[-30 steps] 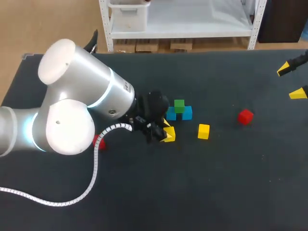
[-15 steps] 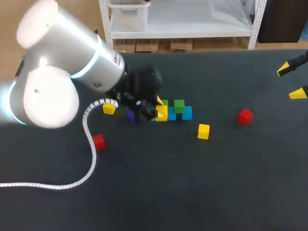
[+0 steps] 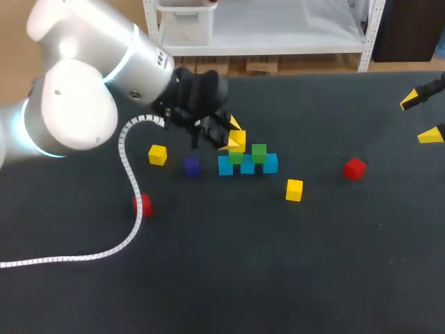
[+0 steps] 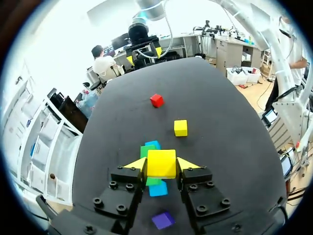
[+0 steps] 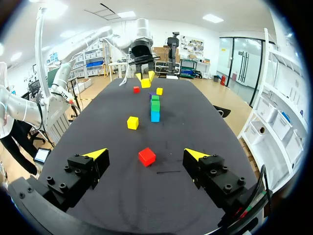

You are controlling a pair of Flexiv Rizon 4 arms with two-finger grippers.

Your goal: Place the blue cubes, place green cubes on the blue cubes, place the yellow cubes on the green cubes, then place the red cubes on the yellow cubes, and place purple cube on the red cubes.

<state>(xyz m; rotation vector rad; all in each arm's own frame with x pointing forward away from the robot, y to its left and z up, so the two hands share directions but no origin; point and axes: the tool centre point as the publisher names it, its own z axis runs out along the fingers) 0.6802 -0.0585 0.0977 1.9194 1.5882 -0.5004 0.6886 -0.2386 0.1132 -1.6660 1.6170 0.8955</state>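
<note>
The left gripper [image 4: 161,165] pinches a yellow cube [image 3: 238,141] just right of the head view's centre, straight above the left green cube [image 3: 236,158] on the blue row [image 3: 225,167]. I cannot tell whether they touch. The cube has no long axis; its faces look square to the row, which runs left–right. The right gripper [image 3: 425,117], spread and empty, sits at the far right edge.

Black table [image 3: 313,264] under scattered cubes [image 3: 294,189]

Held cube [image 3: 237,140] hangs seemingly just above the stacked cubes [image 3: 259,154].
</note>
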